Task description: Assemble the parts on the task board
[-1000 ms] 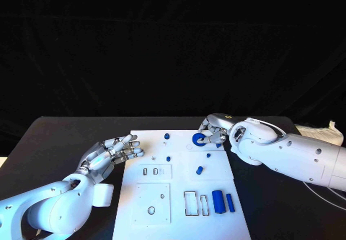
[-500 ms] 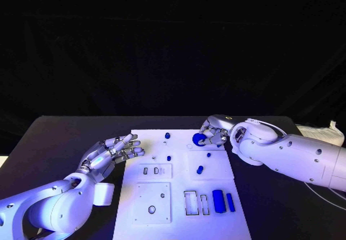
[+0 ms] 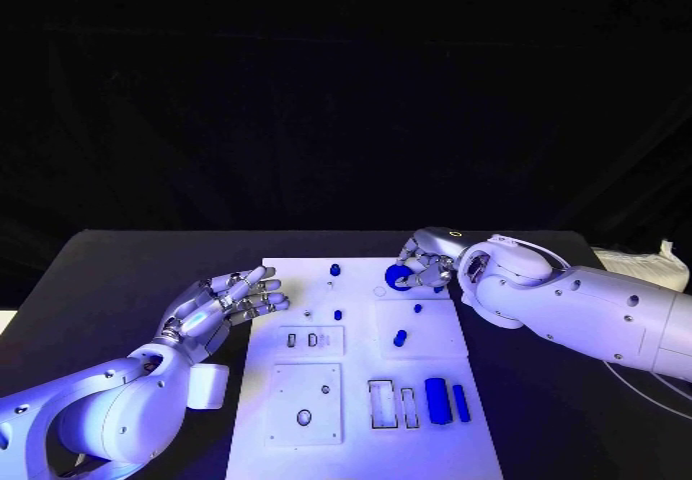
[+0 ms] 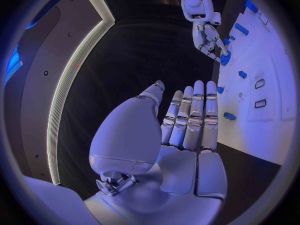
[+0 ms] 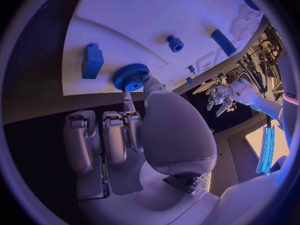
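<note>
The white task board (image 3: pixel 361 440) lies in the middle of the black table. My right hand (image 3: pixel 423 267) is over the board's far right corner and pinches a blue gear (image 3: pixel 398 277) between thumb and finger. The right wrist view shows that gear (image 5: pixel 131 77) at the fingertips, close over the board (image 5: pixel 144 15), beside a round outline. My left hand (image 3: pixel 231 301) hovers at the board's left edge, open, with its fingers (image 4: pixel 190 116) straight and nothing in them. The left wrist view also shows the right hand (image 4: pixel 209 37) with the gear (image 4: pixel 225 60).
A blue peg (image 3: pixel 335 270) stands at the board's far edge. Small blue parts (image 3: pixel 400 338) sit mid-board. Two blue blocks (image 3: pixel 436 389) lie beside empty slots near the front right. A white cloth (image 3: pixel 642 265) lies at the table's far right.
</note>
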You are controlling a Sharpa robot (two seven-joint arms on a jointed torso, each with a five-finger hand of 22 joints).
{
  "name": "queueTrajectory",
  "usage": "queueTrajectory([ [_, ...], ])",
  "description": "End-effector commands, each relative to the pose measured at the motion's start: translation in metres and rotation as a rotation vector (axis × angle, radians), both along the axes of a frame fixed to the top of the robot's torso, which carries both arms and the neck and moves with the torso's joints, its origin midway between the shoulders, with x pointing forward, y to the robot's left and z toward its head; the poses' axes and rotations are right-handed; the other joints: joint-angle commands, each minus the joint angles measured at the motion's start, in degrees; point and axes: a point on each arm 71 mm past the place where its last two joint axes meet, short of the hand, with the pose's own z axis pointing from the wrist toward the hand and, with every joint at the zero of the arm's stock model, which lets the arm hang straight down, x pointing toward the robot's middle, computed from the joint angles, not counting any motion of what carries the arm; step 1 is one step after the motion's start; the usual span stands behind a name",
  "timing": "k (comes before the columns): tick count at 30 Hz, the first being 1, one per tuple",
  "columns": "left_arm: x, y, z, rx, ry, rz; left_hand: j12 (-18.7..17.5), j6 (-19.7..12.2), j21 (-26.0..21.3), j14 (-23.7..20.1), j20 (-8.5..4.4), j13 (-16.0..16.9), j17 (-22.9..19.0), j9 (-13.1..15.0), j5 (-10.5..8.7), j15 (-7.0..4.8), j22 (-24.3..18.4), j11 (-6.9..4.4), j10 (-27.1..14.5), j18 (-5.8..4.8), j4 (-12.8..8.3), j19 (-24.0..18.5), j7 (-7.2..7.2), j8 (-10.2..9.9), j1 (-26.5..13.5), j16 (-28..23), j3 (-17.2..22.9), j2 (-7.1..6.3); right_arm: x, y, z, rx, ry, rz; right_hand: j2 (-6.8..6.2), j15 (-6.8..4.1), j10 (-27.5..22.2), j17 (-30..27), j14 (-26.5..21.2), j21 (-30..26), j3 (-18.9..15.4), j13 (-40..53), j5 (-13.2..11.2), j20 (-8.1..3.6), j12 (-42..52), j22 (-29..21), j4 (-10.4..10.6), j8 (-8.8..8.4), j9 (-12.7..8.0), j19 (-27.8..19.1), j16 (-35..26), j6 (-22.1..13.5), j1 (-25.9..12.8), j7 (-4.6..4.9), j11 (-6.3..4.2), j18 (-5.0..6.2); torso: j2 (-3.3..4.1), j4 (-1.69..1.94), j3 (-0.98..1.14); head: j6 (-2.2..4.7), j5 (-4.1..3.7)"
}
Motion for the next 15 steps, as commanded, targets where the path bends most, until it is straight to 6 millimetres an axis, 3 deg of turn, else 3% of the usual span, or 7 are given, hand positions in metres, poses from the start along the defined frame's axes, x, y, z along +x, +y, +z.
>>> queueTrajectory([
  [1, 0.0, -0.002, 0.001, -0.015, -0.007, -0.018, -0.4, -0.2, -0.3, 0.2, 0.08, -0.1, 0.1, 0.0, -0.27, 0.23, 0.0, 0.35, -0.1, 0.71, -0.3, 0.3, 0.36, -0.2, 0.6, -0.3, 0.0, 0.22, -0.001, 0.002, -0.006, -0.035, 0.019, 0.012, 0.75, 0.15, 4.8, 14.2, 5.7, 0.4, 1.3, 13.0, -1.1, 0.31, 0.4, 14.7, -1.5, 0.05, 0.2, 5.7, 0.3, 0.9, 2.3, -0.08, -0.14, -0.72, -0.02, 0.07, 0.0, -0.15, 0.0],
  [6, 0.0, -0.002, 0.001, -0.015, -0.007, -0.019, -0.4, -0.2, -0.3, 0.2, 0.08, -0.1, 0.1, 0.0, -0.27, 0.23, 0.0, 0.35, -0.1, 0.71, -0.3, 0.3, 0.36, -0.2, 0.6, -0.3, 0.0, 0.22, -0.002, 0.004, -0.005, -0.048, -0.006, 0.022, 2.82, -0.37, 5.0, 14.5, 5.7, 0.6, 4.8, 13.4, -1.5, -0.05, 0.9, 15.0, -4.6, 1.02, 0.6, 5.9, 0.3, 3.4, 6.3, -0.84, -0.79, -0.79, -0.04, 0.05, -0.02, -0.16, 0.07],
  [15, 0.0, -0.002, 0.001, -0.016, -0.007, -0.019, -0.4, -0.2, -0.3, 0.2, 0.08, -0.1, 0.1, 0.0, -0.27, 0.24, -0.1, 0.36, -0.1, 0.71, -0.3, 0.3, 0.36, -0.2, 0.6, -0.3, 0.0, 0.23, -0.008, 0.014, 0.002, -0.01, -0.086, 0.06, 2.86, -1.01, 5.4, 14.9, 5.8, 0.6, 6.5, 14.0, -0.7, -0.72, 1.7, 15.1, -6.0, 1.86, 1.2, 5.9, 0.5, 5.6, 5.1, -1.75, -1.61, -0.8, -0.04, 0.07, -0.03, -0.05, 0.11],
])
